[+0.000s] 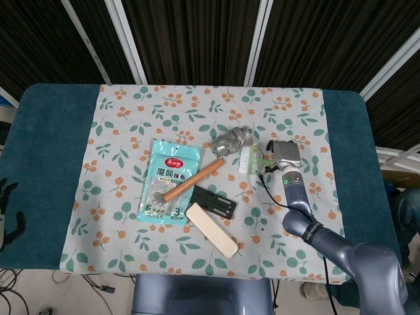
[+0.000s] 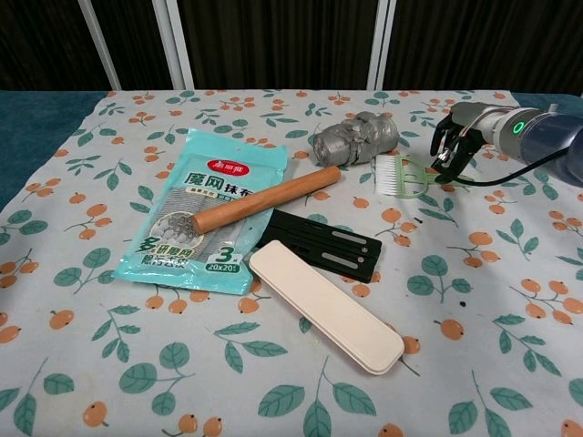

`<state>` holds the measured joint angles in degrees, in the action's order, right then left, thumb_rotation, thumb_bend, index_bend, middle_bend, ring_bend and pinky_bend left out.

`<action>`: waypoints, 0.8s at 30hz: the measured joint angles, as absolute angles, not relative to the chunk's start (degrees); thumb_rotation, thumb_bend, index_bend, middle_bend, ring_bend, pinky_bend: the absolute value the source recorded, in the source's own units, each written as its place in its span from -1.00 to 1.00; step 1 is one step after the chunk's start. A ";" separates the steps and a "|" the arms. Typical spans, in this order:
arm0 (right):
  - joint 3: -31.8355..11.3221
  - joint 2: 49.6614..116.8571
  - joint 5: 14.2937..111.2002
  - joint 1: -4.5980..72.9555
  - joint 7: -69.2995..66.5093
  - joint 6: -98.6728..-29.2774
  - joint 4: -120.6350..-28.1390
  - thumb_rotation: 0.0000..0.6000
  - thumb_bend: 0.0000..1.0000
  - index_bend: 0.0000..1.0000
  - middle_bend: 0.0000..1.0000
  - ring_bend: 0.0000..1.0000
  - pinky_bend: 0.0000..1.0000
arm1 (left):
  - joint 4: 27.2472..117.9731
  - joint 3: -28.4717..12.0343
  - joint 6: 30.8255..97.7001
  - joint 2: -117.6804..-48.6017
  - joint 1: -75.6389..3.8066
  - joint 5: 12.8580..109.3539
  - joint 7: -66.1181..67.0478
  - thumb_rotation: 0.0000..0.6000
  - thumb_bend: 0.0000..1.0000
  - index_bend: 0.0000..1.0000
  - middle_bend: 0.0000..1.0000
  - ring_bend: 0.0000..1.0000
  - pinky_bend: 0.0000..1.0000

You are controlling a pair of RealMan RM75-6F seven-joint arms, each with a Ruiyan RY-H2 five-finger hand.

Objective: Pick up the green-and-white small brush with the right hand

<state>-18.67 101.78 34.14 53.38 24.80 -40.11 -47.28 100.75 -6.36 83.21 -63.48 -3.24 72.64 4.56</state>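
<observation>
We are closing in on the brush handle

Our right hand [image 2: 455, 138] hovers with fingers curled down over the handle of the green-and-white small brush [image 2: 403, 175], which lies flat toward the table's [image 1: 46, 164] right side, beside the steel scourer [image 2: 353, 137]; no grip yet, we judge. Next: lower, pinch the handle, lift.

A wooden stick [image 2: 265, 199] is laid across a teal packet [image 2: 211, 209] on the floral cloth [image 2: 137, 364]; a cream case [image 2: 325, 305] is overlapped with a black tray [image 2: 330, 243]; a crumpled grey wad [image 2: 355, 137] is seen farther back.
</observation>
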 measured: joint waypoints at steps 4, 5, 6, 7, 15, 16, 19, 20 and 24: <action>-18.57 102.47 35.18 53.20 24.03 -40.27 -46.62 1.00 -0.42 -0.13 -0.16 -0.27 -0.57 | 100.83 -6.27 83.18 -63.43 -3.24 72.71 4.59 1.00 0.15 -0.77 -0.98 -0.97 -1.00; -18.54 102.61 35.45 53.17 23.89 -40.28 -46.48 1.00 -0.42 -0.12 -0.15 -0.27 -0.57 | 100.86 -6.27 83.18 -63.42 -3.24 72.71 4.58 1.00 0.15 -0.77 -0.98 -0.97 -1.00; -18.50 102.74 35.72 53.14 23.79 -40.29 -46.32 1.00 -0.41 -0.11 -0.15 -0.27 -0.57 | 100.89 -6.27 83.16 -63.41 -3.25 72.68 4.57 1.00 0.16 -0.77 -0.98 -0.97 -1.00; -18.41 102.93 36.06 53.11 23.73 -40.29 -46.07 1.00 -0.40 -0.10 -0.15 -0.26 -0.57 | 100.91 -6.26 83.13 -63.39 -3.25 72.64 4.58 1.00 0.15 -0.77 -0.98 -0.97 -1.00; -18.26 104.45 37.66 52.96 23.07 -40.06 -43.81 1.00 -0.36 -0.07 -0.13 -0.25 -0.57 | 101.11 -6.34 82.87 -63.31 -3.35 72.15 4.65 1.00 0.15 -0.77 -0.98 -0.97 -1.00; -18.25 104.65 37.94 52.95 22.98 -39.95 -43.48 1.00 -0.36 -0.07 -0.13 -0.24 -0.57 | 101.14 -6.34 82.84 -63.30 -3.36 72.14 4.65 1.00 0.15 -0.77 -0.98 -0.97 -1.00; -18.36 105.07 38.50 52.93 22.69 -39.70 -42.81 1.00 -0.36 -0.05 -0.11 -0.22 -0.57 | 101.15 -6.31 82.80 -63.31 -3.41 72.15 4.75 1.00 0.16 -0.77 -0.98 -0.96 -1.00; -18.42 105.17 38.64 52.93 22.60 -39.62 -42.65 1.00 -0.36 -0.05 -0.09 -0.22 -0.57 | 101.14 -6.29 82.82 -63.33 -3.41 72.18 4.79 1.00 0.15 -0.77 -0.98 -0.97 -1.00; -18.53 105.49 39.18 52.93 22.51 -39.32 -42.08 1.00 -0.33 -0.03 -0.07 -0.17 -0.57 | 101.15 -6.30 82.81 -63.32 -3.42 72.11 4.74 1.00 0.15 -0.77 -0.98 -0.97 -1.00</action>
<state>-18.53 105.49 39.18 52.93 22.51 -39.32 -42.08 101.15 -6.30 82.81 -63.32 -3.42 72.11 4.74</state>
